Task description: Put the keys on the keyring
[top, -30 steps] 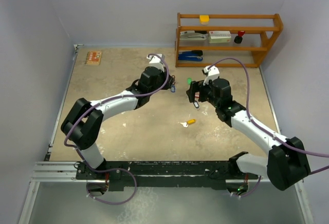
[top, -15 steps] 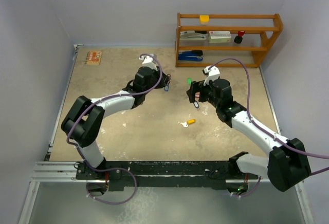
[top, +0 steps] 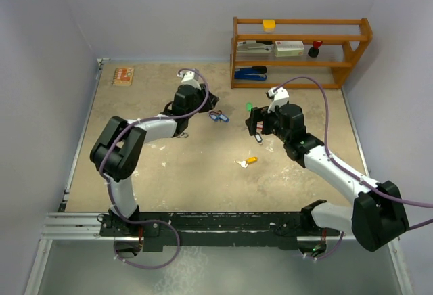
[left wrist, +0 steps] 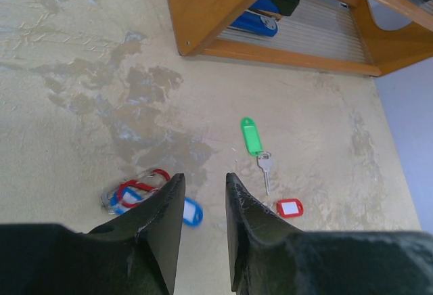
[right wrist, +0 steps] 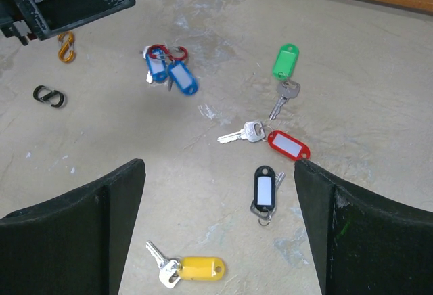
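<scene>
A red keyring (left wrist: pixel 139 188) with two blue-tagged keys (left wrist: pixel 191 212) lies on the table just below my left gripper (left wrist: pixel 203 176), which is open and empty. The bunch also shows in the top view (top: pixel 217 116) and the right wrist view (right wrist: pixel 166 65). Loose keys lie around: a green tag (right wrist: pixel 285 61), a red tag (right wrist: pixel 289 145), a black tag (right wrist: pixel 264 187) and a yellow tag (right wrist: pixel 199 268). My right gripper (right wrist: pixel 220 166) is wide open and empty above the black-tagged key. In the top view it is right of the bunch (top: pixel 256 124).
A wooden shelf (top: pixel 298 51) with staplers and boxes stands at the back right. An orange figure-8 clip (right wrist: pixel 65 46) and a black one (right wrist: pixel 49 95) lie left of the bunch. A small orange-brown block (top: pixel 123 76) lies at the back left.
My left gripper has drawn back to the left and let go of the keyring bunch with the blue tags, which now lies on the table. The right arm has not moved.
</scene>
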Available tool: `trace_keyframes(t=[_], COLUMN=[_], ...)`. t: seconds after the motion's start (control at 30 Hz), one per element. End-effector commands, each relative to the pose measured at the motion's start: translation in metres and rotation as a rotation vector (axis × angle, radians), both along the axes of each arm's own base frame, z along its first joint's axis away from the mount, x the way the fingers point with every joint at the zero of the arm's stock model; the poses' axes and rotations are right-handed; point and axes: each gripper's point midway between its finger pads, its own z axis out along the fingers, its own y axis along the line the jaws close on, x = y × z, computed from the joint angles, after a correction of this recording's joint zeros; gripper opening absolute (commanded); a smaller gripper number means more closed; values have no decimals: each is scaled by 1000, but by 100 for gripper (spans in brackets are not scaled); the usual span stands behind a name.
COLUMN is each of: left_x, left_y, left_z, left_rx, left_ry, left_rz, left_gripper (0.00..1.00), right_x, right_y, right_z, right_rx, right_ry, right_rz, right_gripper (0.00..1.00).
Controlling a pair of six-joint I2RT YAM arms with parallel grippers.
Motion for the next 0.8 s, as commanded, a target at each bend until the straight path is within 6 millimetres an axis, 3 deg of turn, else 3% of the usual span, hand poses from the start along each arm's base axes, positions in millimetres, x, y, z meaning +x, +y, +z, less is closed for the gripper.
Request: trace_keyframes(t=[0.0,0.2,0.33,0.6,0.77], left_x=[23,28,19,7,2], left_y=[-6,7,21,85,111], left_z=[28,32,36,30,23], left_rx=[-85,-80,-64,133,186], left_ry=[-86,-87,-79,-6,46], left_rz=[-8,42,88,334,406], left_gripper=[28,39,52,70,78], right_x=[6,2,3,7,8], right_y=[-3,-8,-13,-17,-15], right_z=[9,6,3,-7,-8], right_rx=[-1,-15,-28,-25,-15], right_ry=[-35,-36,-24,36,46], right_rz=[-22,-35,-61,-112,-111], right_gripper=[93,94,96,96,96])
